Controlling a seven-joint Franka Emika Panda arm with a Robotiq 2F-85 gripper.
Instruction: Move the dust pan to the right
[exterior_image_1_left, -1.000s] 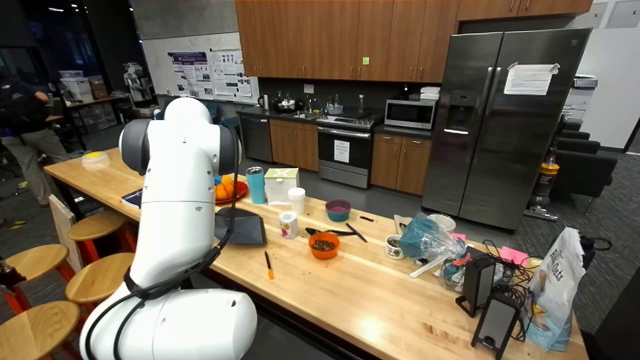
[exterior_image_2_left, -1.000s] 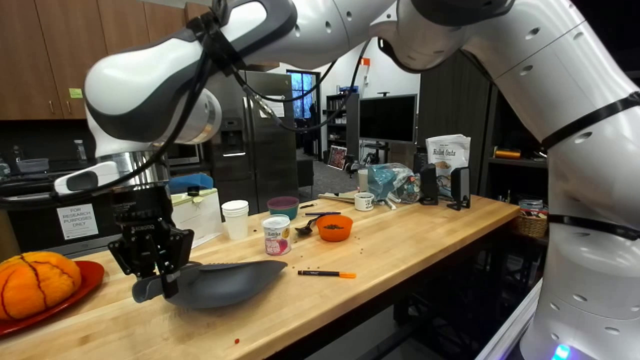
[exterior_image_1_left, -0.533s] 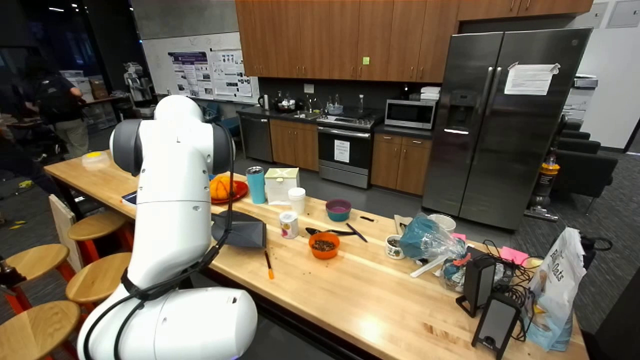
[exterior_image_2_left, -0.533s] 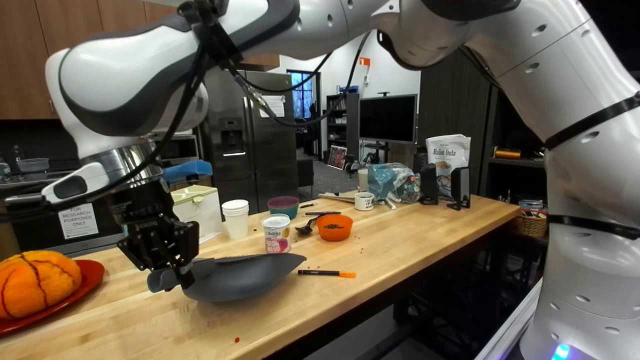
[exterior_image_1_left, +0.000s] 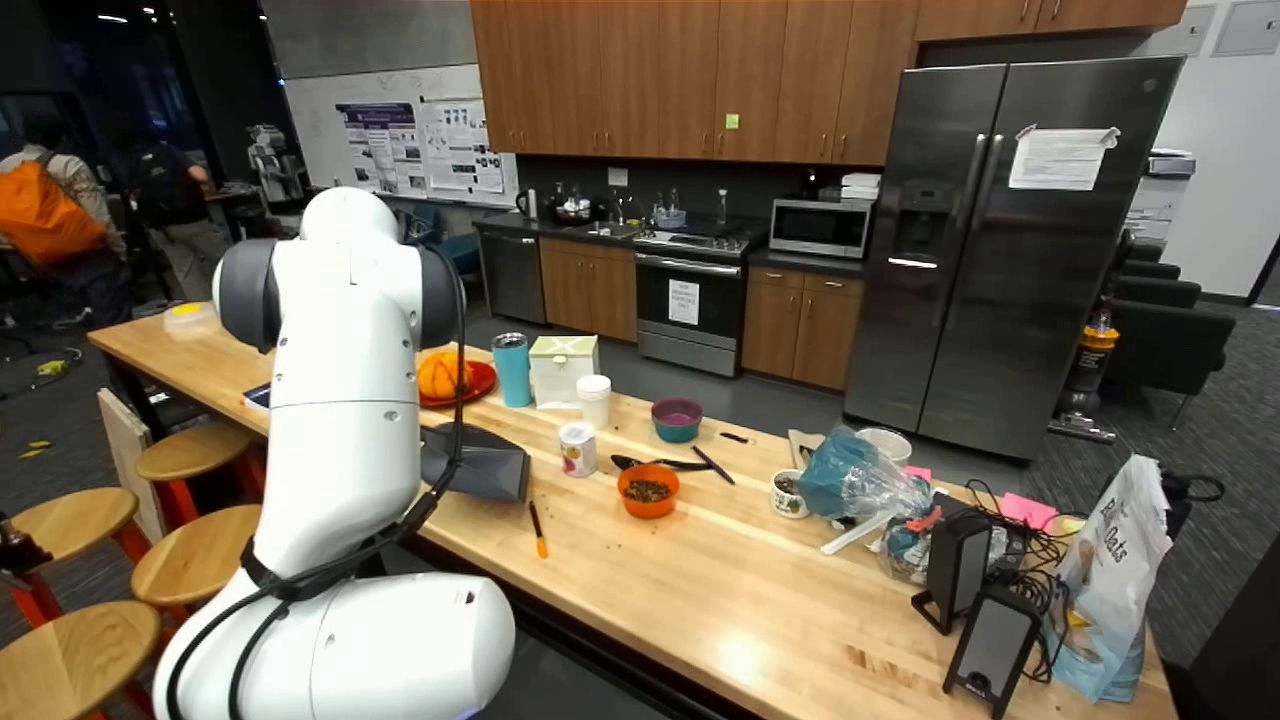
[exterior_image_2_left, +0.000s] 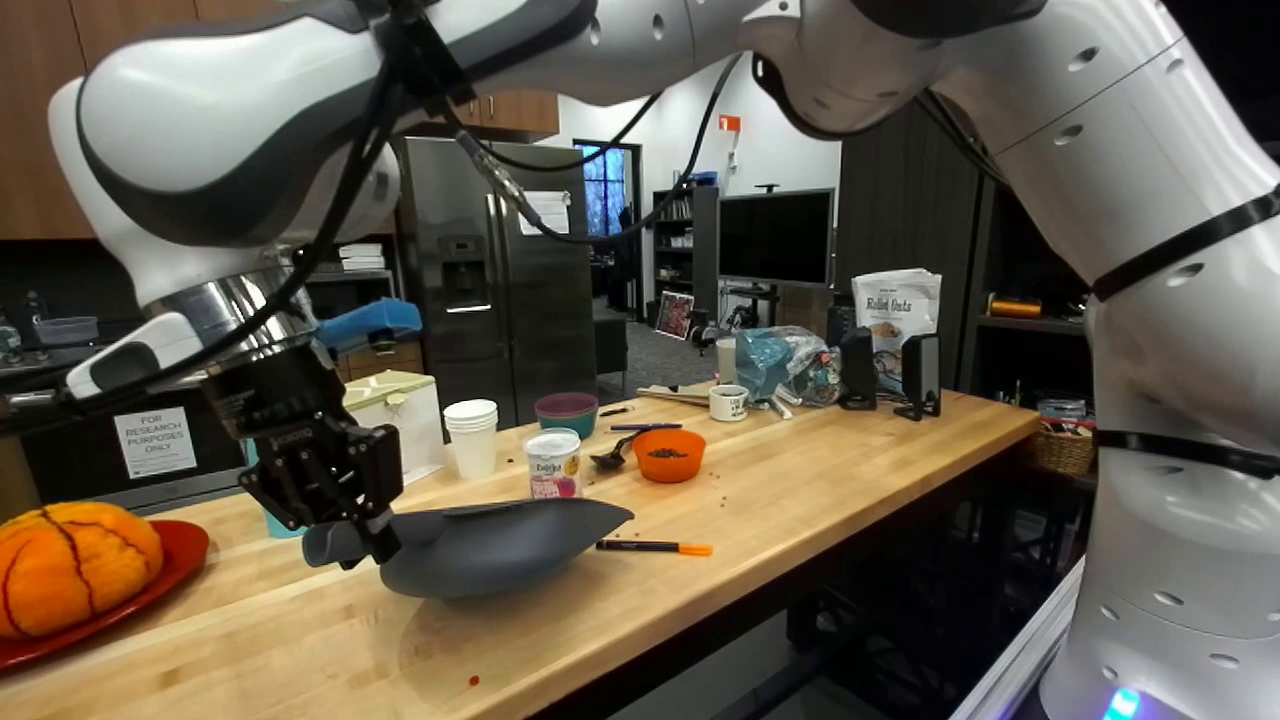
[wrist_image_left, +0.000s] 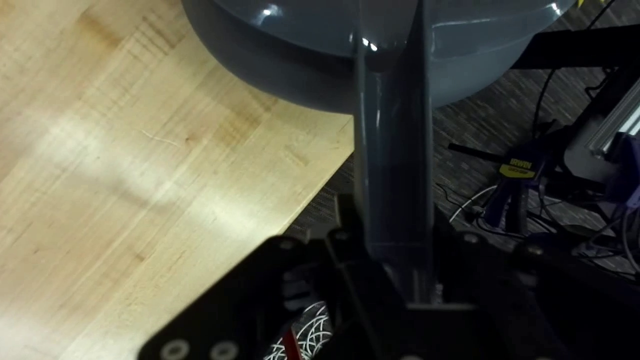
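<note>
Gripper (exterior_image_2_left: 366, 548) clamped on the handle (wrist_image_left: 394, 160) of your dust pan (exterior_image_2_left: 500, 552), held over the counter (exterior_image_2_left: 800, 470). Beyond its front edge, 3 things in your way: marker (exterior_image_2_left: 645, 547) just beside it, tub (exterior_image_2_left: 554, 466) near, orange bowl (exterior_image_2_left: 670, 468) farther. Only your wrist view shows the IRWIN-labelled tool (wrist_image_left: 518, 169).

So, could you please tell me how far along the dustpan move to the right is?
Looks done: the hand is closed on the handle of the dustpan. In progress: the dustpan appears lifted, with a shadow beneath it on the tabletop. Probably left: finishing the move right, setting it down and letting go, as the hand has not yet released it.
</note>
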